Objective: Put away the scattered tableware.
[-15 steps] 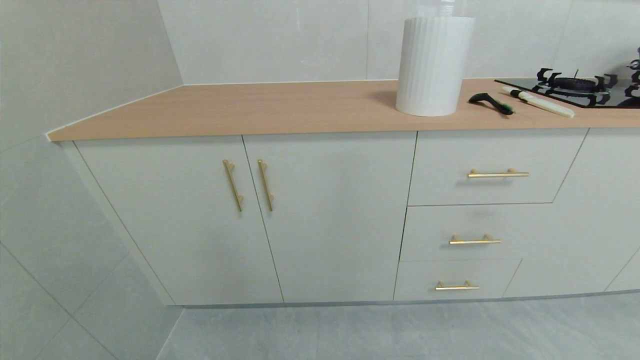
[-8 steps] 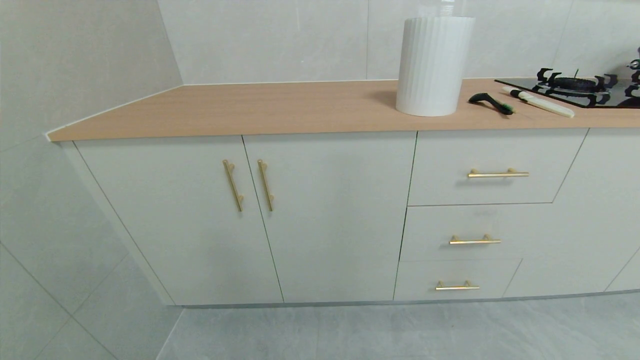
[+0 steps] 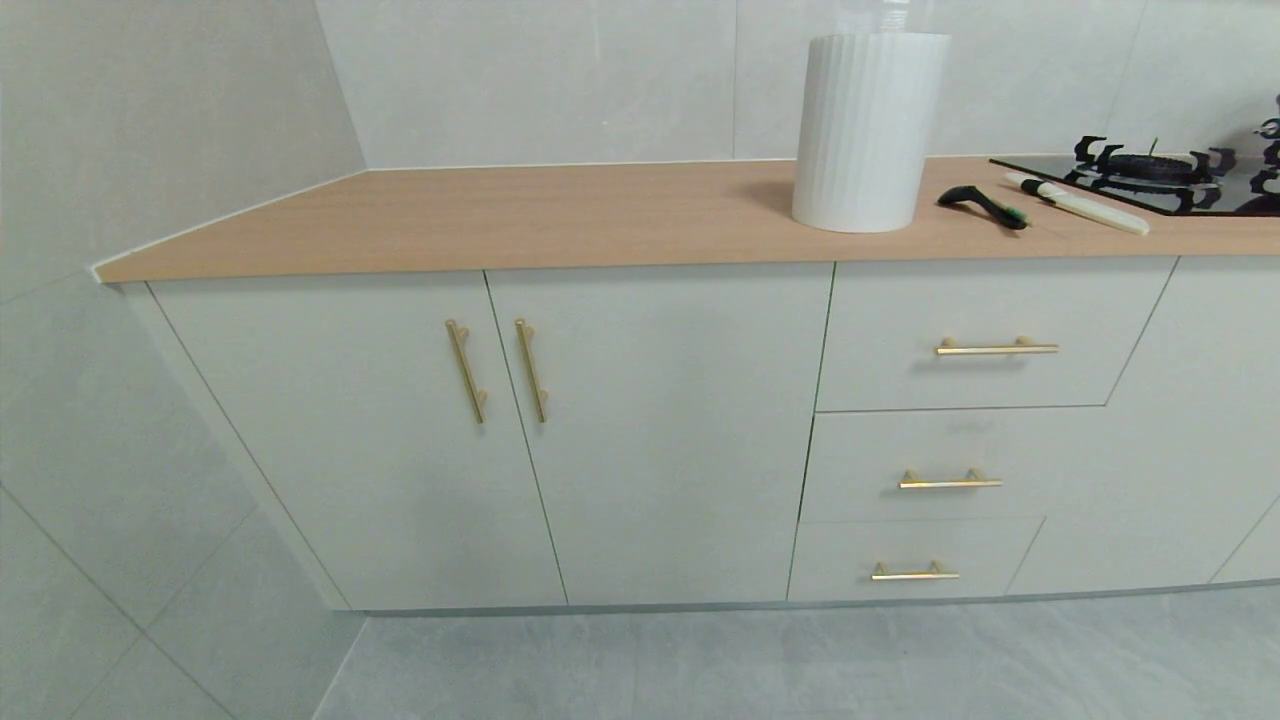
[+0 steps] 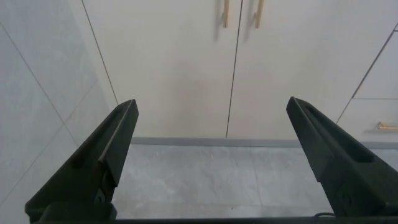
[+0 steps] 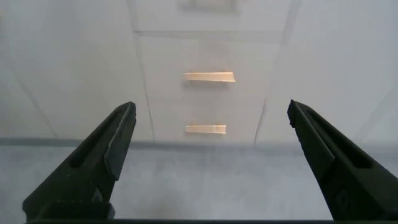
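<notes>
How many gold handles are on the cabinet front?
5. Vertical gold bar handles: left door's handle, right door's handle. Horizontal: top drawer's handle, middle drawer's handle, bottom drawer's handle. More may lie past the right edge.

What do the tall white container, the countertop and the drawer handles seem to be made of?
Tall white container: likely glazed ceramic or plastic; vertical ribs, soft sheen.
Countertop: wood or wood-look laminate, matte; faint grain in warm brown.
Drawer handles: metal, brass-coloured, satin; thin bars with bright glints.
</notes>
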{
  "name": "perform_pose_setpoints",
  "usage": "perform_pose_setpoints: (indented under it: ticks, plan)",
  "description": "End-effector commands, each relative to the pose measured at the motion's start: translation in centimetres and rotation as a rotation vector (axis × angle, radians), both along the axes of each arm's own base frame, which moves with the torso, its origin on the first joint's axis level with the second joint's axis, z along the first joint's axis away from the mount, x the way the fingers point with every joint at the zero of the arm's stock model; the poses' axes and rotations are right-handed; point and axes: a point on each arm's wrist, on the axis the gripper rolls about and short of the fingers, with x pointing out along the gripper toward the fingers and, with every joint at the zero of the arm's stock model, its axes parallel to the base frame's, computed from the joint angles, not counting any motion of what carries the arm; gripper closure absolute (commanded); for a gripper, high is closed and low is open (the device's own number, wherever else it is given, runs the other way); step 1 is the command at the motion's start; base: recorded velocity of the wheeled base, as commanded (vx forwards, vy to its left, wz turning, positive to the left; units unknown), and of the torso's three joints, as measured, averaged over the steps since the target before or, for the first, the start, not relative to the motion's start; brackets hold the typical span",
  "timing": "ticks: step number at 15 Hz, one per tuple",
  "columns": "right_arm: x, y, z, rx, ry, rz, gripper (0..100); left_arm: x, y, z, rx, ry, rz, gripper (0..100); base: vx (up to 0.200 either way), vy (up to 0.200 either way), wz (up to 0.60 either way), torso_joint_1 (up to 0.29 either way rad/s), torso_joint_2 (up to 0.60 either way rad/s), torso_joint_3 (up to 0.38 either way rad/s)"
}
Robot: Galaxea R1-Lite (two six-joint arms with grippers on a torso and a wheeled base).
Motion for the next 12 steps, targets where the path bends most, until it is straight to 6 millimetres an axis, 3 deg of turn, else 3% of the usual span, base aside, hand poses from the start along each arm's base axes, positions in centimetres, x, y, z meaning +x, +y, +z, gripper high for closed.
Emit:
perform_pose_setpoints:
  ticks: [1, 7, 12]
  plan:
    - [0.05, -0.1, -0.15, 0.021, 0.01, -0.043, 0, 0.0, 0.0, 0.02, -0.001, -0.001, 0.001, 0, 0.0, 0.0, 0.0, 0.0, 0.0, 0.0]
    - [0.06, 0.0, -0.18, -0.03, 0.016, 0.002, 0, 0.01, 0.0, -0.03, -0.001, 0.001, 0.001, 0, 0.0, 0.0, 0.0, 0.0, 0.0, 0.0]
    - [0.06, 0.01, -0.18, -0.029, 0.015, 0.004, 0, 0.01, 0.0, -0.03, -0.001, 0.001, 0.001, 0, 0.0, -0.2, 0.0, 0.005, 0.0, 0.003]
